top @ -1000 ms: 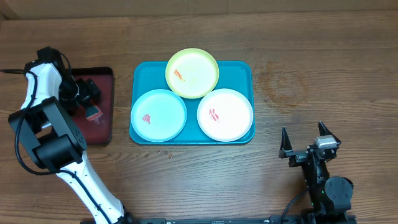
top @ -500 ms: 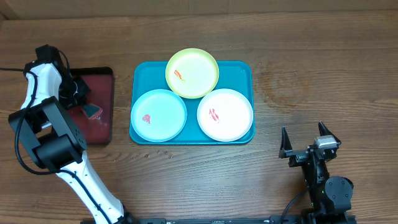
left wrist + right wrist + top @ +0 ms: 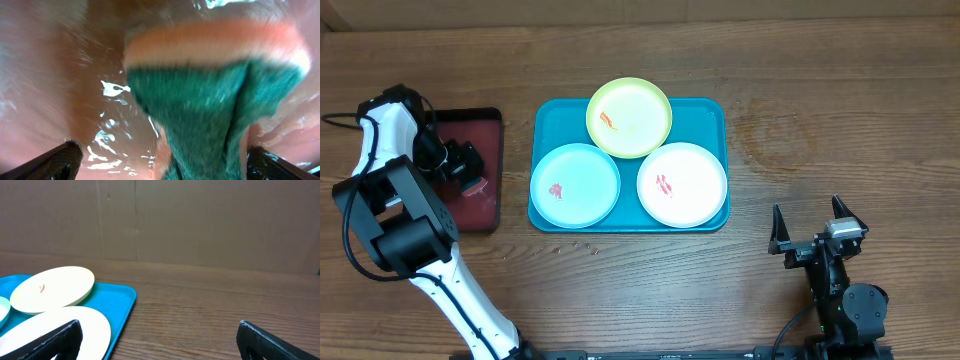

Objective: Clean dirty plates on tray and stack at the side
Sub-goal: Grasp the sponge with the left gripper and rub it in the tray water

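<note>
Three plates lie on the turquoise tray (image 3: 705, 110): a yellow-green one (image 3: 629, 117) at the back, a light blue one (image 3: 575, 184) front left, a white one (image 3: 682, 184) front right. Each carries a small red smear. My left gripper (image 3: 462, 165) is low over the dark red tray (image 3: 488, 125), open. Its black fingers (image 3: 62, 161) straddle a green sponge with an orange edge (image 3: 200, 105), which lies close to the right-hand finger. My right gripper (image 3: 813, 225) stands open over bare table, right of the turquoise tray (image 3: 120, 300), with the white plate (image 3: 55, 330) and the yellow-green plate (image 3: 52, 289) ahead to its left.
The dark red tray's wet floor (image 3: 75, 90) glistens around the sponge. Bare wood table (image 3: 820, 120) lies right of the turquoise tray. A brown cardboard wall (image 3: 200, 220) closes off the far side.
My left gripper drew back toward the dark red tray's left edge, then returned over the sponge with its jaws wide. The right arm and the plates have not moved.
</note>
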You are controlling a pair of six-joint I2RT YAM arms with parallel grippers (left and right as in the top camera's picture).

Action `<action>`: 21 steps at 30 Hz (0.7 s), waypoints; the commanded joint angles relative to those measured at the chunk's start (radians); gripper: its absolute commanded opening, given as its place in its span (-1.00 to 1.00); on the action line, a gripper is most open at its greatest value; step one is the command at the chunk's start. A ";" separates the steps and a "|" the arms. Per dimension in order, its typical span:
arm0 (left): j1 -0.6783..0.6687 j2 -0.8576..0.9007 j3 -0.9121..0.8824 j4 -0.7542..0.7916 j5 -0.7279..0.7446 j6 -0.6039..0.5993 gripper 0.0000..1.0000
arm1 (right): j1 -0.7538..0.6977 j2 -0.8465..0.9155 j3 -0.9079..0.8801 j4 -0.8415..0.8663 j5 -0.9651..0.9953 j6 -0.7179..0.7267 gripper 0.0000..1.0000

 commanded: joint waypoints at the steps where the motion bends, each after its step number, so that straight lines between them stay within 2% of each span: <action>1: 0.001 0.018 -0.004 -0.023 0.075 0.004 0.88 | -0.005 -0.008 -0.010 0.006 0.009 -0.005 1.00; 3: 0.001 0.018 -0.004 -0.028 0.106 0.004 0.58 | -0.005 -0.008 -0.010 0.006 0.009 -0.005 1.00; 5: 0.001 0.018 -0.004 -0.027 0.111 0.004 0.05 | -0.005 -0.008 -0.010 0.006 0.009 -0.005 1.00; 6: 0.001 0.018 -0.004 -0.027 0.110 0.004 -0.29 | -0.005 -0.008 -0.010 0.006 0.009 -0.005 1.00; 8: 0.001 0.018 -0.004 -0.018 0.109 0.004 -0.77 | -0.005 -0.008 -0.010 0.006 0.009 -0.005 1.00; 9: 0.001 0.018 -0.004 -0.013 0.109 0.004 -0.92 | -0.005 -0.008 -0.010 0.006 0.009 -0.005 1.00; 13: 0.001 0.018 -0.004 0.013 0.106 0.004 -0.93 | -0.005 -0.008 -0.010 0.006 0.009 -0.005 1.00; 14: 0.001 0.018 -0.004 0.026 0.098 0.005 -0.78 | -0.005 -0.008 -0.010 0.006 0.009 -0.005 1.00; 15: 0.001 0.018 -0.004 0.034 0.090 0.005 -0.18 | -0.005 -0.008 -0.010 0.006 0.009 -0.005 1.00; 16: 0.001 0.018 -0.004 0.047 0.076 0.005 0.89 | -0.005 -0.008 -0.010 0.006 0.009 -0.005 1.00; 17: 0.001 0.018 -0.004 0.058 0.061 0.005 1.00 | -0.005 -0.008 -0.010 0.006 0.009 -0.005 1.00; 21: 0.001 0.018 -0.004 0.101 -0.016 0.005 0.99 | -0.005 -0.008 -0.010 0.006 0.009 -0.005 1.00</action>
